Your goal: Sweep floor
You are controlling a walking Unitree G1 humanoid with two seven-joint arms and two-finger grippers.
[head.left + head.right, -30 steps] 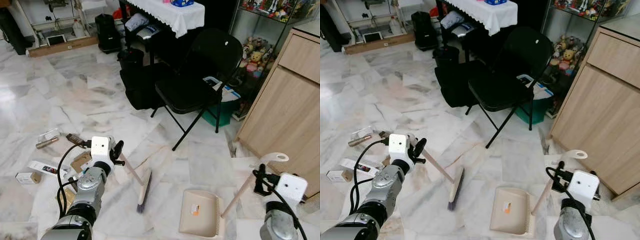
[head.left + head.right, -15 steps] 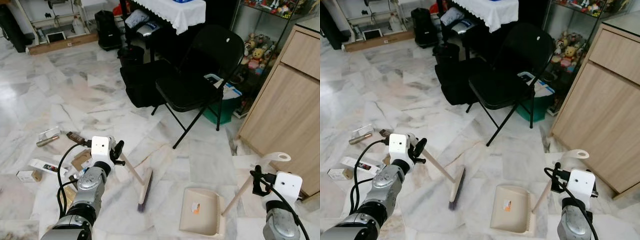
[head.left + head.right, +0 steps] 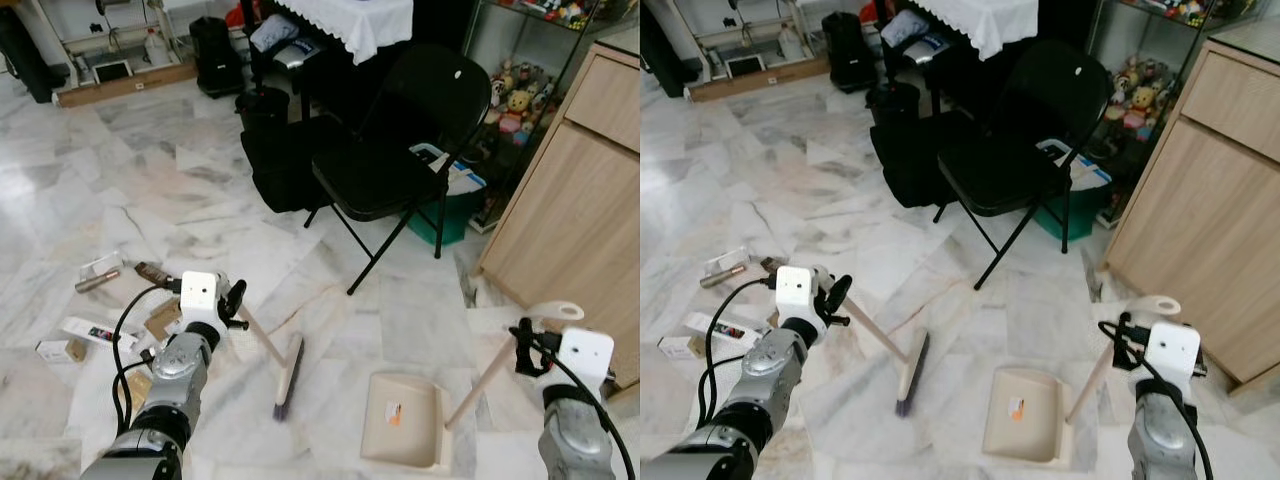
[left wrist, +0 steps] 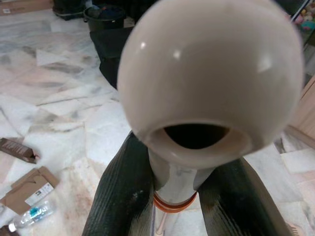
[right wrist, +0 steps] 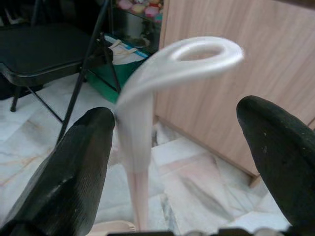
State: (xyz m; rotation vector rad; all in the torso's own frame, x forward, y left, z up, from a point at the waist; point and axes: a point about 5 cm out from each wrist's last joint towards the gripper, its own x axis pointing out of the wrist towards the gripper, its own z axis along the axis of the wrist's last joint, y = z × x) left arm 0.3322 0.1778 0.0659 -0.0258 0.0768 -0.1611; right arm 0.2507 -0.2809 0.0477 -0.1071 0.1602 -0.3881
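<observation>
Nearest the camera, the left gripper [image 3: 234,301] is seen low on the robot's left, its two black fingers [image 4: 123,196] closed around the upper end of the broom handle [image 3: 262,338], just below the rounded cream end cap [image 4: 209,73]. The handle slopes down and away to the broom head [image 3: 288,375], which rests bristles-down on the marble floor [image 3: 150,190], slightly left of the centre of the scene.

On the robot's right, the right gripper [image 3: 524,335] is held beside the upright handle of the dustpan [image 3: 405,419]. In the right wrist view its fingers [image 5: 74,162] are spread wide apart, with the looped handle top [image 5: 197,54] standing between them close to one finger; whether that finger touches the handle cannot be told. The cream dustpan lies flat on the floor between the broom head and the right arm, a small orange label visible in its tray.

To the left of the left arm, scattered litter is shown on the floor: a cardboard piece [image 3: 162,321], small boxes [image 3: 88,333], a brown wrapper [image 3: 152,273] and a plastic bottle [image 4: 29,215].

Farther off, a black folding chair [image 3: 400,150] stands mid-scene, with a wooden cabinet [image 3: 570,190] at the right. Behind the chair, a green bin [image 3: 450,215], a table with a white cloth [image 3: 350,18] and a shelf of soft toys [image 3: 505,105] are visible.
</observation>
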